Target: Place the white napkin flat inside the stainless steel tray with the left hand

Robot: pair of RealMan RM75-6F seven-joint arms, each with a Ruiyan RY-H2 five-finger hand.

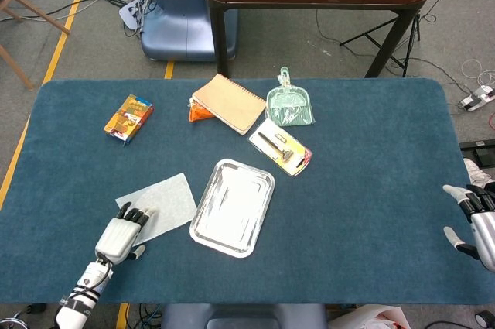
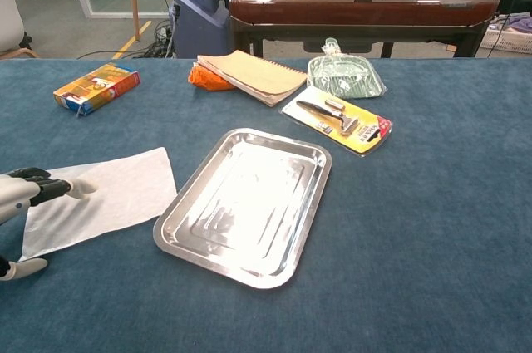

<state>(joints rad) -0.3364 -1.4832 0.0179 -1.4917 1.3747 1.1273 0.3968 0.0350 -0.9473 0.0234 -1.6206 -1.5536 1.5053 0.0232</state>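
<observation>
Looking down from the head view, I see my left hand (image 1: 120,234) lying palm-down at the near left of the blue table (image 1: 371,190), its dark fingertips (image 1: 133,214) resting on the near corner of the white napkin (image 1: 160,203). The fingers lie fairly straight and close side by side, with the thumb out to the side on the cloth of the table; I see no pinch and nothing lifted. In the chest view only the tips of that hand (image 2: 25,191) show at the left edge, pressing on the napkin's (image 2: 100,199) left part, the thumb apart below.

The napkin lies flat on the table just left of the stainless steel tray (image 1: 232,206), close to its left rim but not inside it. The tray holds nothing.

My right hand (image 1: 479,224) shows at the far right edge of the head view, fingers spread apart and holding nothing, well away from the tray.

Further back on the table lie a small orange box (image 1: 128,118), a tan notebook (image 1: 230,103) over an orange packet (image 1: 196,111), a green dustpan in plastic wrap (image 1: 290,104), and a carded tool in a yellow and red pack (image 1: 280,146).
</observation>
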